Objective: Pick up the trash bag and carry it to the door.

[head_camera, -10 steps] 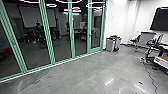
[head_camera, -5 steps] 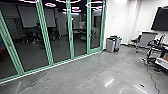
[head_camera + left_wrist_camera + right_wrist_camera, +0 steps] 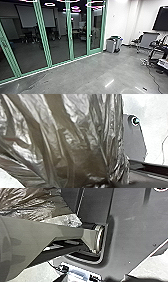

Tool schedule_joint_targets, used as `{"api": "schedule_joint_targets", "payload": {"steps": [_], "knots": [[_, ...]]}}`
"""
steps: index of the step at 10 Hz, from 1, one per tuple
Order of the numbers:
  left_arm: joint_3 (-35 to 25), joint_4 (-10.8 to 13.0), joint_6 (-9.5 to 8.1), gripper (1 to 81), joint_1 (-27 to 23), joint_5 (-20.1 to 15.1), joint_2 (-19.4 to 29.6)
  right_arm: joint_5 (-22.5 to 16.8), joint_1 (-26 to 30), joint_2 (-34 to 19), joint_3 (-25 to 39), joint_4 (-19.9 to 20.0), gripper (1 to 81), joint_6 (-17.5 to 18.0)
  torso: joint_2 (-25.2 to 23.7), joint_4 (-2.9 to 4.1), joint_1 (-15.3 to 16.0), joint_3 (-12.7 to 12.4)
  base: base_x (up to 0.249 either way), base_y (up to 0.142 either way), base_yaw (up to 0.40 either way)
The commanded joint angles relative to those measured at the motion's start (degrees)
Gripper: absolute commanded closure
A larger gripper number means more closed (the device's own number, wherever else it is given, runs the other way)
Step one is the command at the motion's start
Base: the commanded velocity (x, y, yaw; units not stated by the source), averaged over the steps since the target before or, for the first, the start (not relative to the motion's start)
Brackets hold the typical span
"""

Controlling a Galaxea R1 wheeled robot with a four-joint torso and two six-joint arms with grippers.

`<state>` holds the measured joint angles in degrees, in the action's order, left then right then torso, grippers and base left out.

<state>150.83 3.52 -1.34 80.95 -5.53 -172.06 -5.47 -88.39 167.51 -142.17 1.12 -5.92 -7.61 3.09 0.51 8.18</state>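
Left gripper (image 3: 102, 185) is almost hidden beside the bag (image 3: 82, 139), whose folds are gathered close to it; neither its opening nor a firm hold on the bag can be told. How far the right gripper (image 3: 79, 274) is opened cannot be told either; part of the bag is seen near it. Well ahead of both, a green-framed glass door (image 3: 96, 51) is seen, with bins (image 3: 110, 45) just beside it and a chair (image 3: 138, 43) farther right.
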Motion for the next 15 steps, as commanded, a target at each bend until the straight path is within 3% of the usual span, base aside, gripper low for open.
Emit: {"api": "schedule_joint_targets", "payload": {"steps": [1,15], "knots": [[-0.45,0.34,0.37,81.1,-3.55,-3.25,0.04,-3.49,2.65,-0.13,0.59,-0.24,1.0,-0.05,0.0,0.0,0.0,0.0,0.19,0.0,0.0],[-0.36,0.43,0.37,81.1,-3.56,-3.25,-0.04,-3.49,2.82,0.13,0.23,-0.15,1.0,-0.05,-0.02,0.0,-0.04,-0.02,0.189,0.0,0.0]]}}
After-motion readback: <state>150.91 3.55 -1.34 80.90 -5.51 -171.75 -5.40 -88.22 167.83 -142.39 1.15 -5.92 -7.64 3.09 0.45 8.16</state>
